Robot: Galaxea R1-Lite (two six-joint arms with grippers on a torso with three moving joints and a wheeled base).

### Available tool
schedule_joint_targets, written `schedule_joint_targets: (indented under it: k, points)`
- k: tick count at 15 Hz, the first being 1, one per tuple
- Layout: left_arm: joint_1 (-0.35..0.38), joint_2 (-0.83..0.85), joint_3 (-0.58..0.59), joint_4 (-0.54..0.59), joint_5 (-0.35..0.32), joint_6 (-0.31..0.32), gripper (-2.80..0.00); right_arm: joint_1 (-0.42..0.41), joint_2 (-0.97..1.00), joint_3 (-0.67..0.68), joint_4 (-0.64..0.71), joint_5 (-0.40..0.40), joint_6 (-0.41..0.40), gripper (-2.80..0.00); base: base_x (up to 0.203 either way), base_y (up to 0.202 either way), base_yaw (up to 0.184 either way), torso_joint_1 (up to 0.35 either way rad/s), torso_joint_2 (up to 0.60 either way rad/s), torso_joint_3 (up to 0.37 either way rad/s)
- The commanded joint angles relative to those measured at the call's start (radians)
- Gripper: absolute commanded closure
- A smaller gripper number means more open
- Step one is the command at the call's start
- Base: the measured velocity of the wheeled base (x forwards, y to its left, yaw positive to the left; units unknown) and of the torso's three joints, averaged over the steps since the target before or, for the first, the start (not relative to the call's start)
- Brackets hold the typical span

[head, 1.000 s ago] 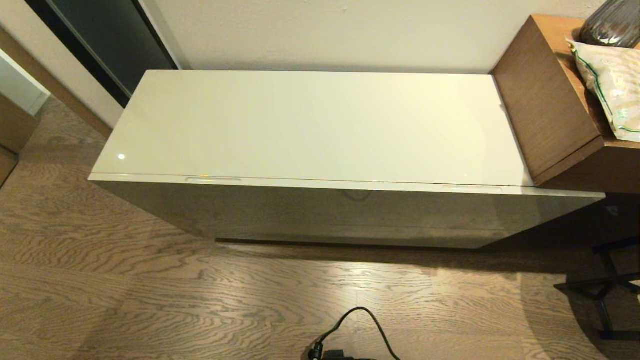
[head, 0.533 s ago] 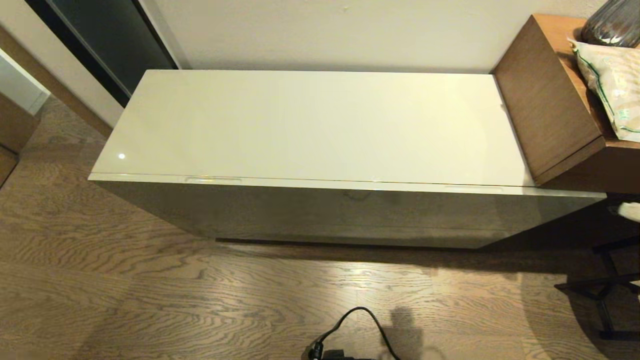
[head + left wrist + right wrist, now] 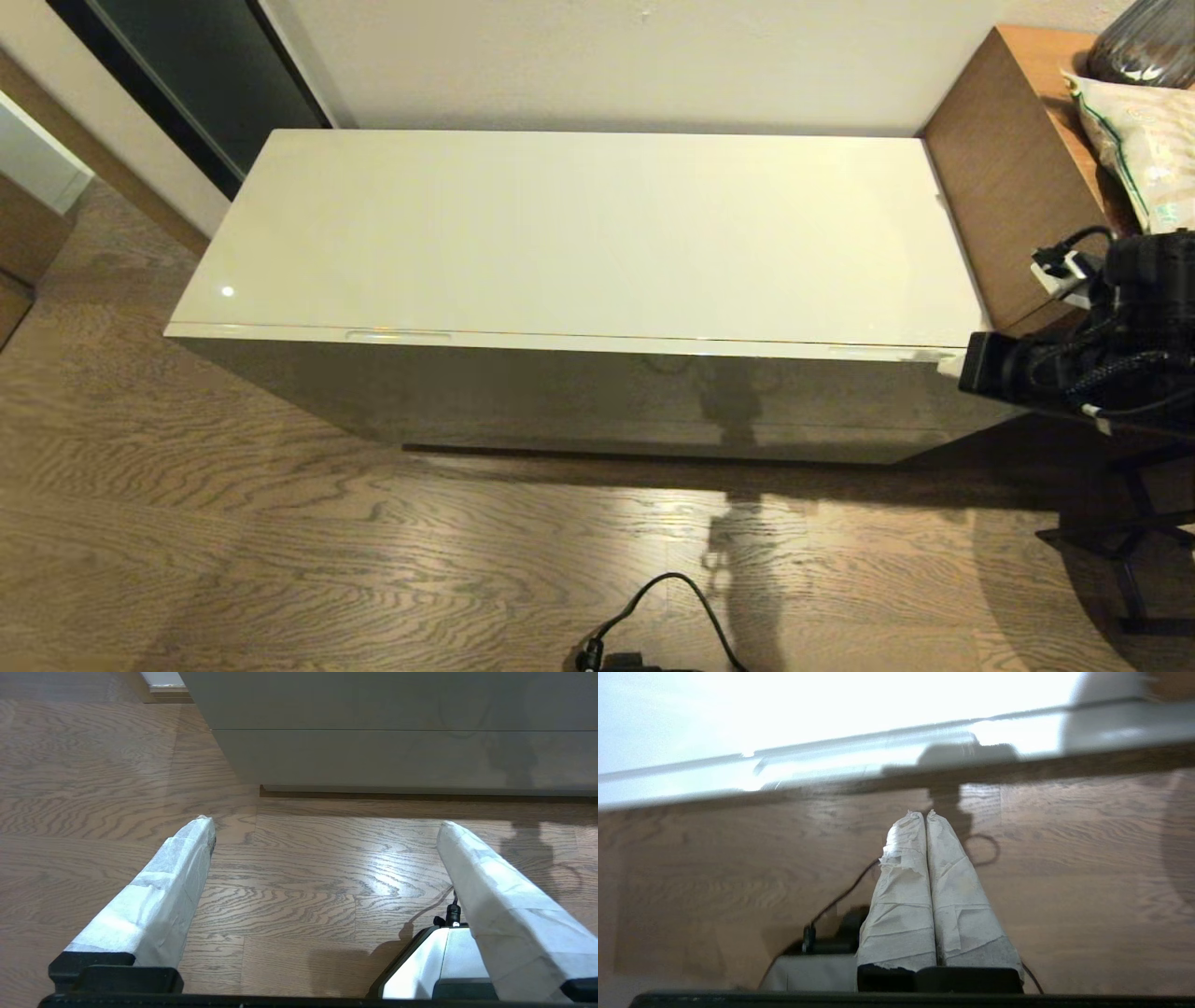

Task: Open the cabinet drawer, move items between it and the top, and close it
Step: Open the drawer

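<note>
We find no brand, label or readable writing anywhere; the green-trimmed bag (image 3: 1134, 159) on the brown wooden desk (image 3: 1013, 177) carries print too small to make out.

The top (image 3: 579, 233) of the low cabinet is a long glossy cream slab with its far edge against the pale wall and its right end butting the desk. It is bare, with only a small glint of light near its front-left corner. Just below its front edge runs the cabinet drawer (image 3: 560, 387), pushed fully in, its 2 slim handle recesses near the left and right ends of that edge. None of the items is in sight.

The right gripper (image 3: 926, 814) hangs high over the wood-grain floor (image 3: 280, 560) in front of the cabinet, its 2 paper-wrapped fingers pressed together on nothing. In the head view the right arm (image 3: 1092, 345) shows at the cabinet's front-right corner. The left gripper (image 3: 327, 828) is well above the floor facing the cabinet front, its wrapped fingers (image 3: 168, 891) spread wide and empty.

A black cable (image 3: 672, 607) lies on the floor near us.
</note>
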Motion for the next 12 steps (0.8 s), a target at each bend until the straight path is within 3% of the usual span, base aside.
schedule_joint_targets:
  k: [1, 3, 12]
  points:
    - [0.000, 0.001, 0.000, 0.000, 0.000, 0.000, -2.80, 0.002, 0.104, -0.009, -0.059, -0.016, 0.012, 0.00, 0.000, 0.000, 0.000, 0.000, 0.00, 0.000]
    - [0.000, 0.001, 0.000, 0.000, 0.000, 0.000, -2.80, 0.002, 0.129, -0.034, -0.096, -0.050, 0.024, 0.00, 0.000, 0.000, 0.000, 0.000, 0.00, 0.000]
    - [0.000, 0.001, 0.000, 0.000, 0.000, 0.000, -2.80, 0.040, 0.174, -0.005, -0.088, -0.051, 0.082, 0.00, 0.000, 0.000, 0.000, 0.000, 0.00, 0.000]
